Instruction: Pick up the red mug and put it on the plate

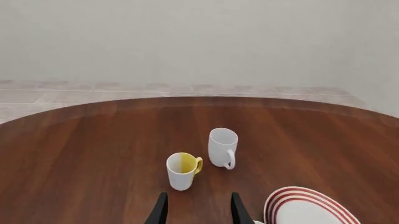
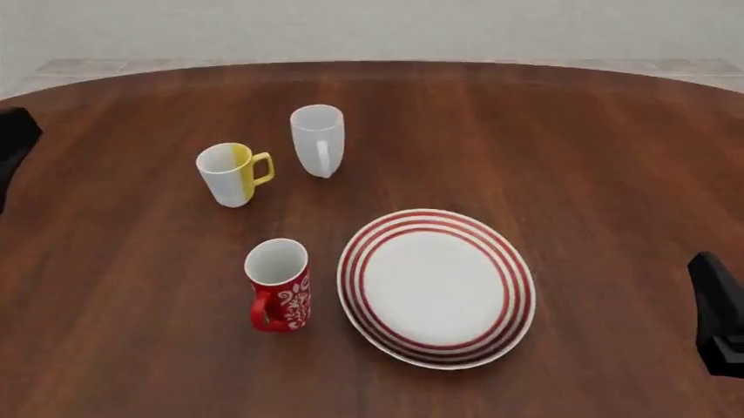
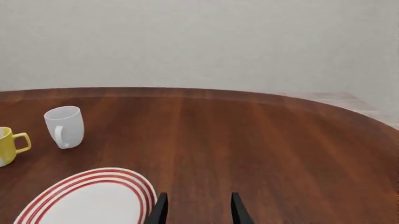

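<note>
The red mug [image 2: 280, 287] stands upright on the table in the front view, white inside, with its handle toward the near side. Just right of it, a small gap away, lies the plate [image 2: 436, 287] with red rings; it also shows in the wrist views as plate [image 1: 309, 207] and plate [image 3: 93, 200]. The red mug is out of the right wrist view, and just its rim shows at the bottom edge of the left one. My left gripper [image 1: 198, 213] is open and holds nothing, hovering short of the two far mugs. My right gripper [image 3: 198, 211] is open too, above bare wood beside the plate's edge.
A white-and-yellow mug [image 2: 235, 174] and a plain white mug [image 2: 317, 139] stand behind the red mug. The dark left arm [image 2: 12, 144] and right arm [image 2: 720, 309] sit at the frame edges. The round wooden table [image 2: 581, 148] ends at a curved far edge.
</note>
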